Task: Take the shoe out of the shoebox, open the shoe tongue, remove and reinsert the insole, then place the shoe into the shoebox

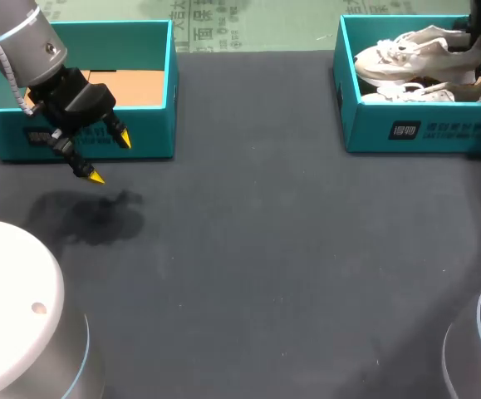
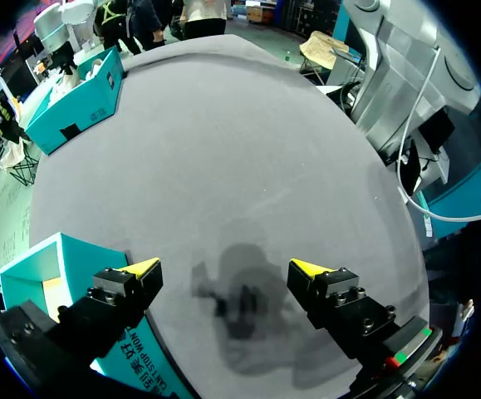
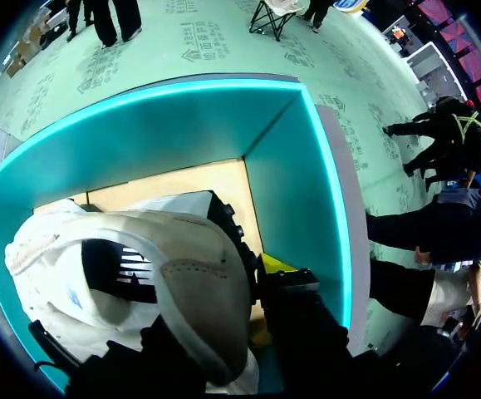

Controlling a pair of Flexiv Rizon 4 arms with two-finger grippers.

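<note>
A teal shoebox (image 1: 439, 131) stands at the table's far right with two white shoes in it. My right gripper (image 1: 478, 37) is at its far right end, shut on the heel of the upper white shoe (image 1: 410, 48). In the right wrist view the shoe's heel collar (image 3: 194, 283) sits between the fingers of the right gripper (image 3: 252, 249), one finger inside the shoe and one yellow-tipped finger outside, above the box's brown floor (image 3: 182, 183). My left gripper (image 1: 110, 158) hangs open and empty over the table in front of the other teal box (image 1: 153, 137).
The second teal box at the far left holds only a brown bottom (image 1: 132, 86); it lies close beside my left gripper (image 2: 228, 270) in the left wrist view, as a teal box corner (image 2: 74, 258). The second white shoe (image 1: 414, 93) lies lower in the right box. Dark table (image 1: 265, 249) spreads between both boxes.
</note>
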